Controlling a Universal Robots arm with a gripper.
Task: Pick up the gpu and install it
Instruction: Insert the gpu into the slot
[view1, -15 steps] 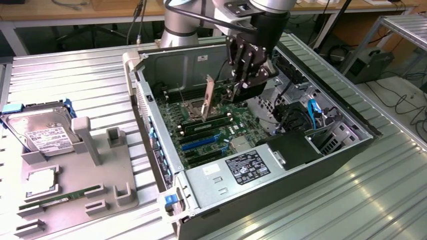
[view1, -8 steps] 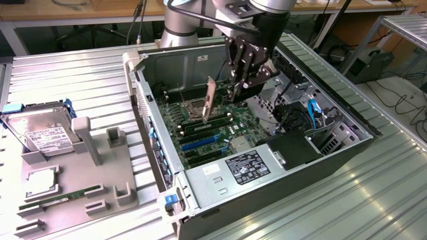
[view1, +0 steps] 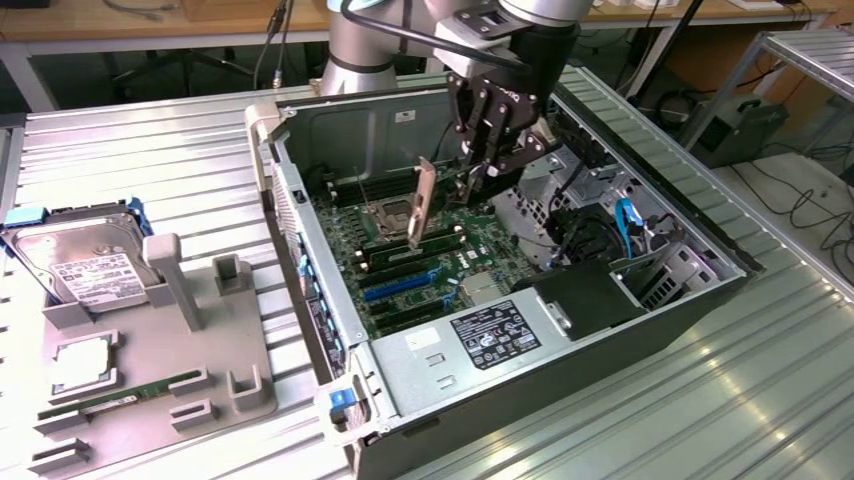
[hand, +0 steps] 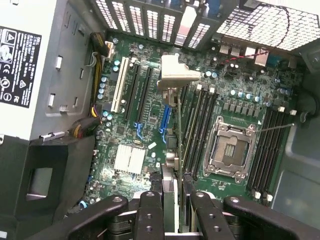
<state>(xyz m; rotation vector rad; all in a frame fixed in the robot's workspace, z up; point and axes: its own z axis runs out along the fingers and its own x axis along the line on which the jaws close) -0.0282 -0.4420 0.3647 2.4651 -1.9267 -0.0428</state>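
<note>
1. Grey fixture tray (view1: 200, 350) at 9 o'clock of the scene: silver hard drive (view1: 80, 265), CPU (view1: 83, 362) and green RAM stick (view1: 120, 397) sit in it.
2. Open computer case (view1: 694, 300) at centre, motherboard (view1: 427, 265) exposed.
3. Gripper (view1: 483, 165) inside the case, fingers (hand: 150, 215) clamped on the gpu (view1: 422, 205).
4. The gpu hangs edge-down over the motherboard's slots, bracket (hand: 178, 72) toward the case's rear grille.

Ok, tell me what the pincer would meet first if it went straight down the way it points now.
The pincer is shut on the gpu, so the card's lower edge would meet the motherboard first, probably at the blue slot, though depth is unclear.
</note>
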